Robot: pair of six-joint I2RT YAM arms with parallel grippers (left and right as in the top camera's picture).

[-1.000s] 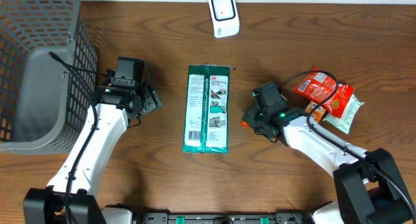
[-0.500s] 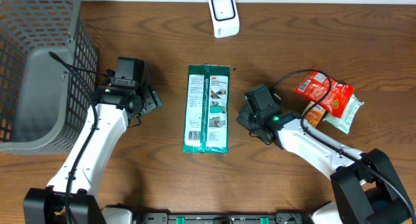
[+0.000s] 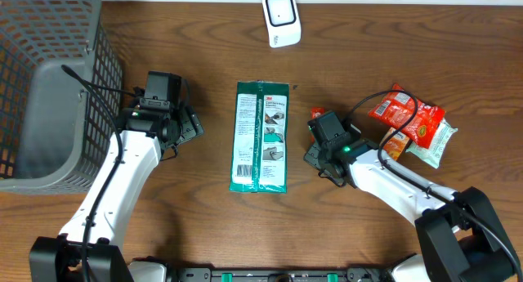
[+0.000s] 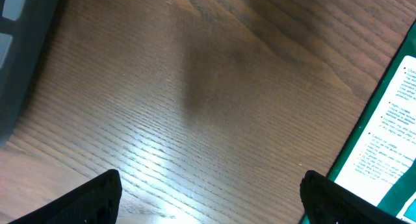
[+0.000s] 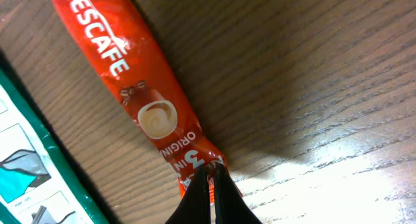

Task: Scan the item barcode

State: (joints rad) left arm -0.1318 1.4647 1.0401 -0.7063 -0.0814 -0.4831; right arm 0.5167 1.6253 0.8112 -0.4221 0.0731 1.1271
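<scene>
Right end effector (image 5: 205, 180) shifted toward green pack (image 3: 261, 136), clenched on Nescafe sachet (image 5: 146, 107); left end effector (image 4: 211, 199) released.

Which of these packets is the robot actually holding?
The red Nescafe stick, pinched at one end by the right gripper. The green packet and the snack pile lie on the table, ungripped.

Grey mesh basket (image 3: 100, 65) at wooden table's (image 3: 196, 221) left, green flat packet (image 3: 261, 139) mid-table, red snack packets (image 3: 413, 123) at right.
</scene>
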